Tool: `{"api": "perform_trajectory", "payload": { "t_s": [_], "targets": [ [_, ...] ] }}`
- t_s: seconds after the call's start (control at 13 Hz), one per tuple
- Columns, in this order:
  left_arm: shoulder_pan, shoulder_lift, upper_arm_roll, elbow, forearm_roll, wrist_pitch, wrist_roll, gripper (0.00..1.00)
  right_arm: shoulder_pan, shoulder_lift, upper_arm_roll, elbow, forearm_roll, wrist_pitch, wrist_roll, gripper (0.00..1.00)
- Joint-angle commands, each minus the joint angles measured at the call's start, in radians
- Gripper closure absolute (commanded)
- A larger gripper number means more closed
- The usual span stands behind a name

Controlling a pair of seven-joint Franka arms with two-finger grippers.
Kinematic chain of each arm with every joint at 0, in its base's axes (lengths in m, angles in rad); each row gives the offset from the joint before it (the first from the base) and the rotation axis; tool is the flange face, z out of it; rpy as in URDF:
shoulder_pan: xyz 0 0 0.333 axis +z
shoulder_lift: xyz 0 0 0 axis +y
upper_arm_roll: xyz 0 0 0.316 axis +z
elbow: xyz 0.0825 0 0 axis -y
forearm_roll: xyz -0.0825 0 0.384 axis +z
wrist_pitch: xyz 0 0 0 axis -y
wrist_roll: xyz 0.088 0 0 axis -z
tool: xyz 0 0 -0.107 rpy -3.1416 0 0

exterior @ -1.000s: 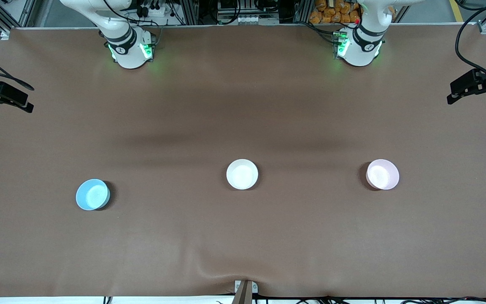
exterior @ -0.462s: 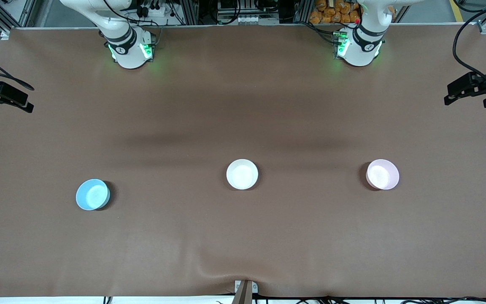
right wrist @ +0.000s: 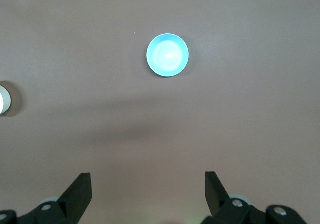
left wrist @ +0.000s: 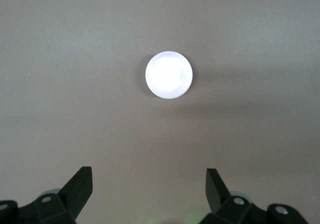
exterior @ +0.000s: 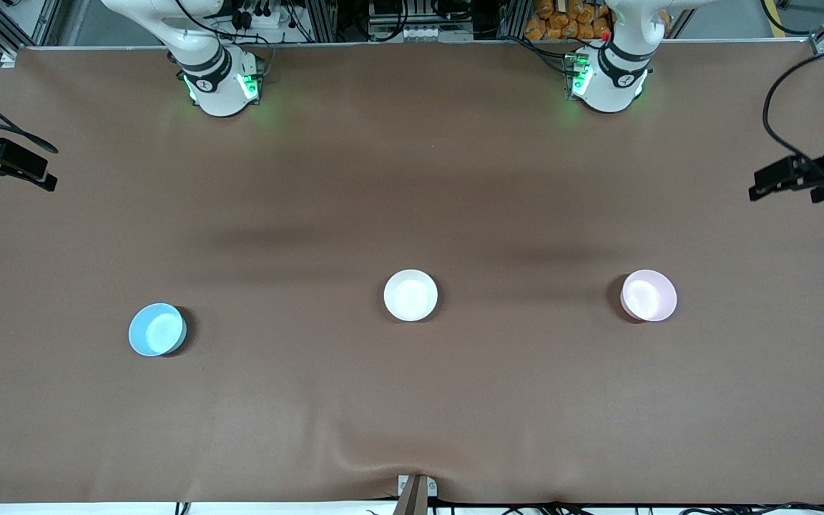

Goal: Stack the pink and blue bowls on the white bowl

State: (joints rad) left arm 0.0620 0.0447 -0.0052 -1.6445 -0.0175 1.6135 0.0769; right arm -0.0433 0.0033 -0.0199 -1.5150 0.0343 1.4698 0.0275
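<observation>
Bowls pink point(exterior: 648, 295), white point(exterior: 410, 295), blue point(exterior: 157, 329) sit upright; left claw point(left wrist: 149, 186), right claw point(right wrist: 148, 186) gape wide.

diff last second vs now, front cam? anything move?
Only the left gripper: at the left arm's end of the table it has shifted slightly lower in the front view and toward the pink bowl, fingers open, holding nothing. The right gripper has stayed put, open and empty. Blue bowl, white bowl and pink bowl are unmoved, none stacked.
</observation>
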Motion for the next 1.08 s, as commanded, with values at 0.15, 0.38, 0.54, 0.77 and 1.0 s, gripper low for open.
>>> {"api": "perform_trajectory", "payload": {
  "t_s": [0.15, 0.38, 0.54, 0.77, 1.0],
  "targets": [
    [0.012, 0.006, -0.007, -0.204, 0.016, 0.258, 0.003, 0.00, 0.002, -0.002, 0.002, 0.004, -0.004, -0.003, -0.003, 0.00],
    [0.015, 0.093, -0.007, -0.210, 0.016, 0.351, 0.009, 0.00, 0.002, -0.002, 0.003, 0.004, -0.004, -0.005, -0.003, 0.00],
    [0.016, 0.147, -0.007, -0.231, 0.016, 0.422, 0.009, 0.00, 0.003, 0.000, 0.002, 0.002, -0.004, -0.003, -0.003, 0.00],
    [0.027, 0.188, -0.010, -0.342, 0.014, 0.600, 0.009, 0.00, 0.003, 0.000, 0.002, 0.002, -0.004, -0.003, -0.003, 0.00],
    [0.027, 0.263, -0.007, -0.356, 0.016, 0.687, 0.009, 0.00, 0.003, 0.000, 0.002, 0.002, -0.004, -0.003, -0.003, 0.00]
  ]
}}
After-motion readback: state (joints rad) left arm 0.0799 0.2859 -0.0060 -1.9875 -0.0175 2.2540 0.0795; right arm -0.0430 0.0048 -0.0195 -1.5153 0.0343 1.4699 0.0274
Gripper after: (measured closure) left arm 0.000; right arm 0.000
